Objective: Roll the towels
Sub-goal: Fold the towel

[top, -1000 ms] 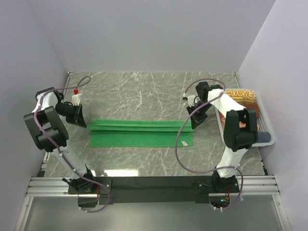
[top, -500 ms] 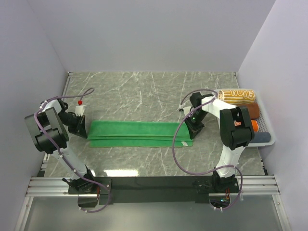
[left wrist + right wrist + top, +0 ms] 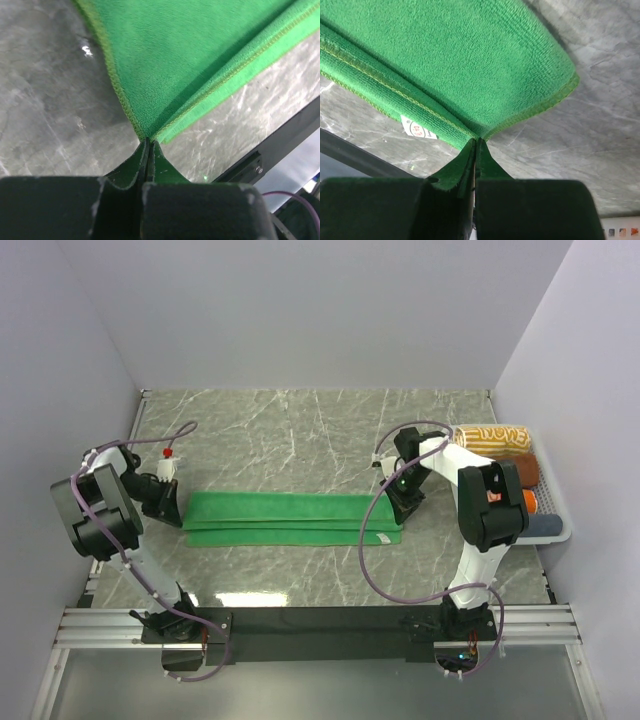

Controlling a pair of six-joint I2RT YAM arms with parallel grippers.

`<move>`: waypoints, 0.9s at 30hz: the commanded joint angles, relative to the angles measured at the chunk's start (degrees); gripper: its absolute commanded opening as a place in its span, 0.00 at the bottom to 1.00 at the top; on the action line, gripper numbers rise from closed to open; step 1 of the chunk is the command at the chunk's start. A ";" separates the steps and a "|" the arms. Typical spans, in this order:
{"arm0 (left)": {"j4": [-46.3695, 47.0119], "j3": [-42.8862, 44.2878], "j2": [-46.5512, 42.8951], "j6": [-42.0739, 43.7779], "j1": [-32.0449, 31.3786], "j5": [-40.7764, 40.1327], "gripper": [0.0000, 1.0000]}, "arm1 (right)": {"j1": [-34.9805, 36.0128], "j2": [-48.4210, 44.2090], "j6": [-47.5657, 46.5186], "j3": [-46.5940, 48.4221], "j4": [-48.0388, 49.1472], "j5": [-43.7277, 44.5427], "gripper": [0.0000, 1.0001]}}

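Pinching the green towel [image 3: 285, 518], your left gripper [image 3: 149, 145] clamps its left end and your right gripper [image 3: 476, 142] its right end. It lies folded on the table [image 3: 300, 430].

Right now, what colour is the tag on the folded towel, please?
White tag with reddish print; right wrist view shows it best.

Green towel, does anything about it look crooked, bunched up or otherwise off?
Only slightly. The green towel lies folded in a long strip, but its layers are not flush: a lower layer sticks out along the near edge, by the white tag. Left gripper and right gripper pinch its ends. No damage shows.
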 commanded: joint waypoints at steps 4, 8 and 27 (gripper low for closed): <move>-4.16 -1.09 -5.67 7.26 0.52 2.13 0.01 | -0.05 -3.49 -2.58 0.87 -1.61 2.37 0.03; -4.51 -2.59 -6.46 8.40 0.78 2.03 0.01 | -0.05 -3.93 -3.02 0.34 -1.16 3.17 0.00; -7.67 -7.49 -11.29 19.55 2.11 4.24 0.26 | -0.14 -7.26 -7.76 -3.61 -0.29 1.85 0.28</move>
